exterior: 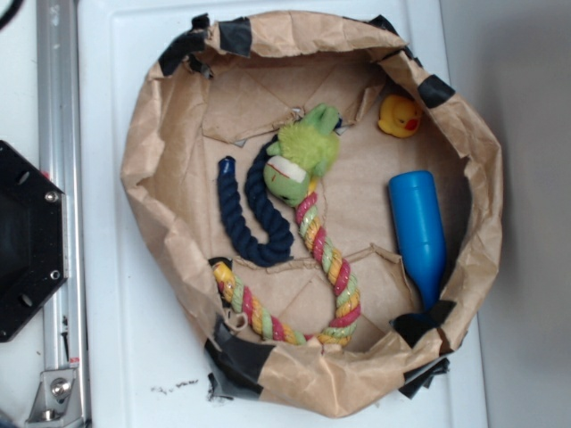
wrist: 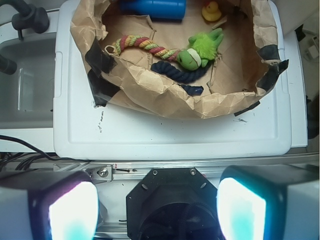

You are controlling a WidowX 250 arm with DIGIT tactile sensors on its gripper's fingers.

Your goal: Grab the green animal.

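The green animal (exterior: pixel 305 159) lies inside a brown paper nest (exterior: pixel 161 152), a little above the middle of its floor in the exterior view. Its fuzzy body points to about 1 o'clock and its white-and-red mouth patch faces 7 o'clock. From the mouth end a pink-yellow-green braided rope (exterior: pixel 332 267) runs toward 6 o'clock, bends near the lower wall and comes back toward 9 o'clock. A dark navy rope (exterior: pixel 254 223) curves just beside the animal at 8 o'clock, touching its head side. A small yellow rubber duck (exterior: pixel 399 116) sits at 2 o'clock, well apart, near the paper wall. A blue bottle (exterior: pixel 417 234) lies at 4 o'clock along the right wall. Black tape patches (exterior: pixel 236 357) hold the paper rim in several places. The nest stands on a white desk (exterior: pixel 116 339).

In the wrist view the hand (wrist: pixel 157 210) is far from the nest, over the near edge of the desk; its two fingers (wrist: pixel 72 210) stand wide apart with nothing between them
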